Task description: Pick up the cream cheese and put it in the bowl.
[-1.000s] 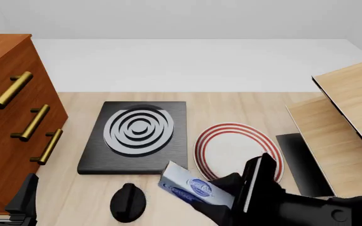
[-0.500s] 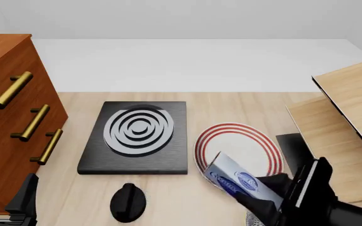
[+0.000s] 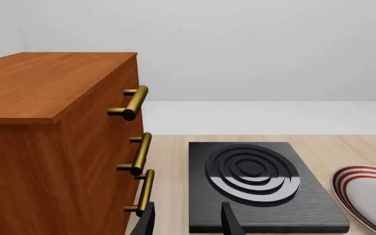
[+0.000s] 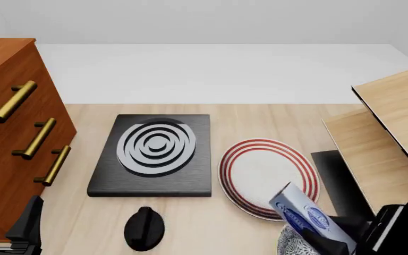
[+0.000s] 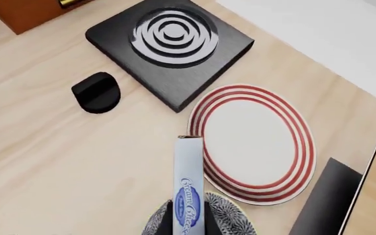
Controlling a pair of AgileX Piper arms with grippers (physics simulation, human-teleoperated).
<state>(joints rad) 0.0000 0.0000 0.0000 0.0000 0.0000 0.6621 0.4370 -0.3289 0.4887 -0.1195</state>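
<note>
My right gripper (image 4: 346,240) is shut on the cream cheese (image 4: 302,212), a white carton with blue print, and holds it tilted above the speckled bowl (image 4: 292,244) at the front right edge. In the right wrist view the carton (image 5: 189,188) stands out from the fingers over the bowl (image 5: 224,215), beside the plate. My left gripper (image 4: 9,220) is open and empty at the front left, next to the drawer cabinet; its fingertips (image 3: 228,221) show in the left wrist view.
A white plate with red rings (image 4: 268,177) lies just behind the bowl. A black stove plate with a ringed burner (image 4: 154,154) sits mid-table, its black knob (image 4: 144,227) in front. A wooden drawer cabinet (image 4: 13,133) stands left, wooden shelves (image 4: 388,138) right.
My right gripper has carried the cream cheese to the right and toward the front edge, from beside the knob to above the bowl. The left arm has not moved.
</note>
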